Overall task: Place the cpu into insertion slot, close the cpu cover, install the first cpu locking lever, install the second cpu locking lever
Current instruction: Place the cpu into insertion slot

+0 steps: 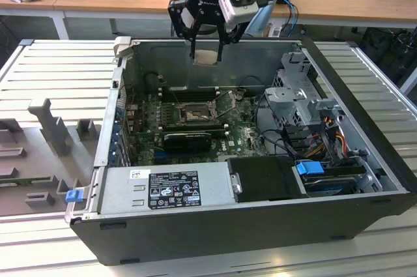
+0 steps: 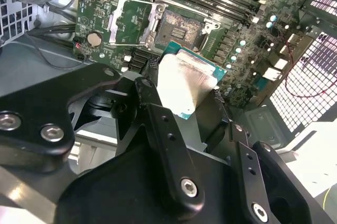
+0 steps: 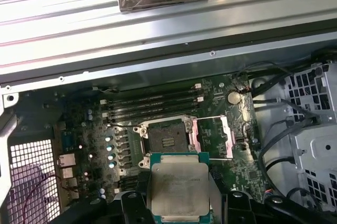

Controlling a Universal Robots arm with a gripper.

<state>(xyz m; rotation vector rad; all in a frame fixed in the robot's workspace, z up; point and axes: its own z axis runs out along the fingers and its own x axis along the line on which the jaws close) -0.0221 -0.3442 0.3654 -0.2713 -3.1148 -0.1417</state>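
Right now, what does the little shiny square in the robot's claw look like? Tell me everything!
The cpu is a small flat square chip with a dull silvery metal top and a thin green edge around it. The gripper pinches it by opposite sides, up in the air above the open computer case, not touching the green board below.

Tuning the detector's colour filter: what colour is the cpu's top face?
The cpu has a silvery-grey metal top with a teal-green rim. It shows best in the first wrist view.
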